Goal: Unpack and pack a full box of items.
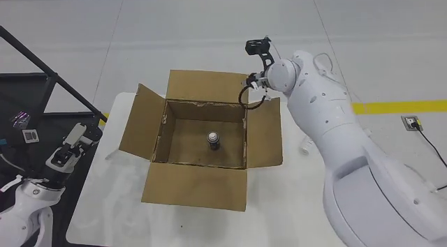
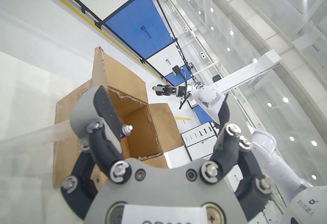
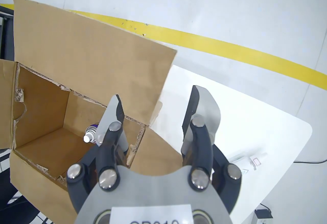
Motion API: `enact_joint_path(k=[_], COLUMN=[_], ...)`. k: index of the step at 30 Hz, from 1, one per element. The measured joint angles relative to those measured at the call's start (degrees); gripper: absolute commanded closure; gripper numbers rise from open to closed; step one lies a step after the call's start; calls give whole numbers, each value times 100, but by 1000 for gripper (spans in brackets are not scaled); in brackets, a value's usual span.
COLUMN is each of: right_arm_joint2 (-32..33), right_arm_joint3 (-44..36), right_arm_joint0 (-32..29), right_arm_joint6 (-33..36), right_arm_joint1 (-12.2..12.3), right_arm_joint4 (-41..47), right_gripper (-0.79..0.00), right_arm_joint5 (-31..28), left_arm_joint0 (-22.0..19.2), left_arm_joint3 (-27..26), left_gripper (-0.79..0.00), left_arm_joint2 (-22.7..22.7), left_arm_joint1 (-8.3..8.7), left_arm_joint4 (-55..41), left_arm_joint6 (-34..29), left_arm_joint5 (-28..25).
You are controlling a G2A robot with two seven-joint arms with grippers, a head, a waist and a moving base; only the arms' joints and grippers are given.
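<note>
The left gripper [image 2: 163,103] is held beside the left edge of the bench [image 1: 293,201], fingers spread, nothing gripped. A cardboard box [image 1: 202,85] is set mid-bench with all four flaps opened outward. One spray bottle [image 1: 214,139] is seen upright inside, with open floor around it. The right gripper [image 3: 156,97] is held above the box's right rear corner, spread and unloaded. Open bench is noted right of the box, with a small white tube [image 3: 249,158] lying there.

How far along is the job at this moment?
Done, apparently: the box stands open, flaps spread, and a small white item lies on the table beside it. In hand: nothing; the right gripper hovers open near the box's far corner, the left gripper is open too. Left: one bottle stands upright inside the box.
</note>
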Motion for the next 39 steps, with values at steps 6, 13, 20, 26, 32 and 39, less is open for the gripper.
enact_joint_path(k=[6,13,20,26,32,39], right_arm_joint2=[112,287,284,284,284,317], right_arm_joint3=[0,0,0,0,0,-193], right_arm_joint0=[-48,-161,-158,-159,-159,-237], right_arm_joint6=[-155,-130,-131,-131,-131,-214], right_arm_joint1=[419,805,796,797,797,873], right_arm_joint4=[197,544,537,537,537,562], right_gripper=[-594,-600,-616,-785,-785,-785], right_arm_joint5=[-336,-1493,-1411,-1412,-1412,-1681], left_arm_joint0=[0,0,0,0,0,0], left_arm_joint3=[0,0,0,0,0,0], left_gripper=[-785,-785,-785,-785,-785,-785], left_arm_joint2=[0,0,0,0,0,0], left_arm_joint1=[0,0,0,0,0,0], left_arm_joint4=[0,0,0,0,0,0], left_arm_joint6=[0,0,0,0,0,0], left_arm_joint5=[0,0,0,0,0,0])
